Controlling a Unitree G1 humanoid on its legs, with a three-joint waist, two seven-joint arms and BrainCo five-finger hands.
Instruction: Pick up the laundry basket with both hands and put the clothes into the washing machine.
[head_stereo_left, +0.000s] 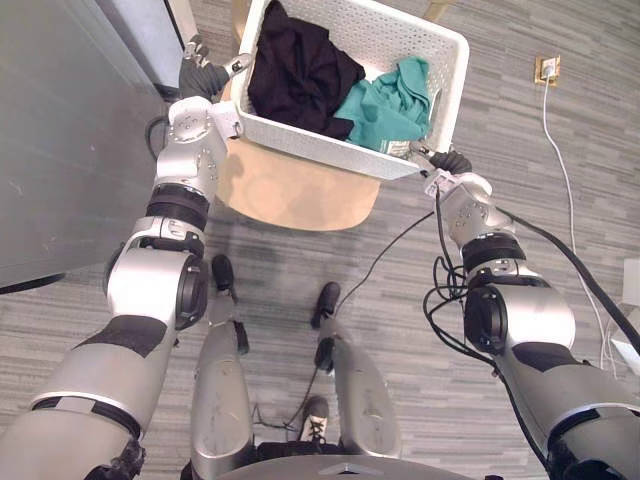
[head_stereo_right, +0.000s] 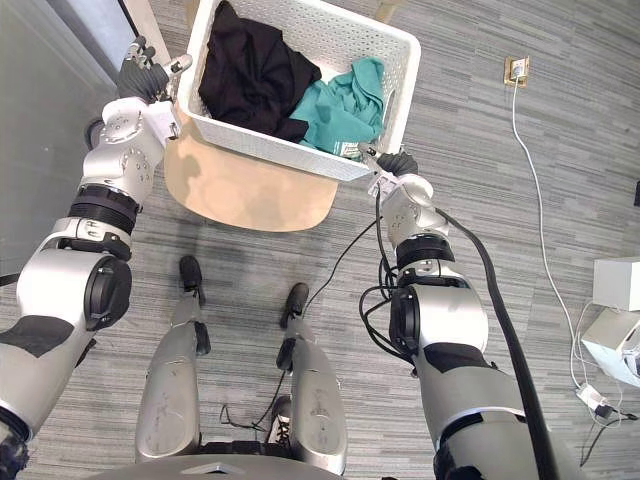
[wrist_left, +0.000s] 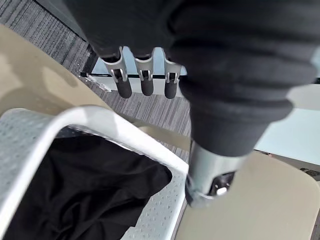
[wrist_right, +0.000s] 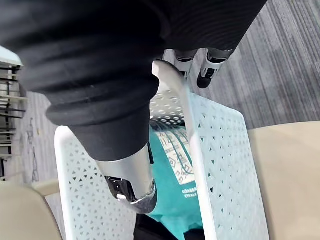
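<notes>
Laundry basket (head_stereo_left: 330, 150), left robot hand (head_stereo_left: 203, 72) open against its end, right robot hand (head_stereo_left: 452, 162) open at rim

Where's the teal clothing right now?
In the eye views, the teal garment lies in the white laundry basket, right side, beside the black garment, near the right hand.

- Silver-grey left arm (head_stereo_left: 186, 160) and right arm (head_stereo_left: 470, 215): rounded shells, black bands between the segments.
- Left hand (head_stereo_left: 202, 75) and right hand (head_stereo_left: 452, 161) wrapped in dark ribbed covers (wrist_left: 225, 60), folds stacked like bellows.
- Silver fingers (wrist_left: 145, 80) in a row, with dark rounded tips.
- Thumb (wrist_right: 131, 182): smooth silver cylinder, small dark fittings near its end.
</notes>
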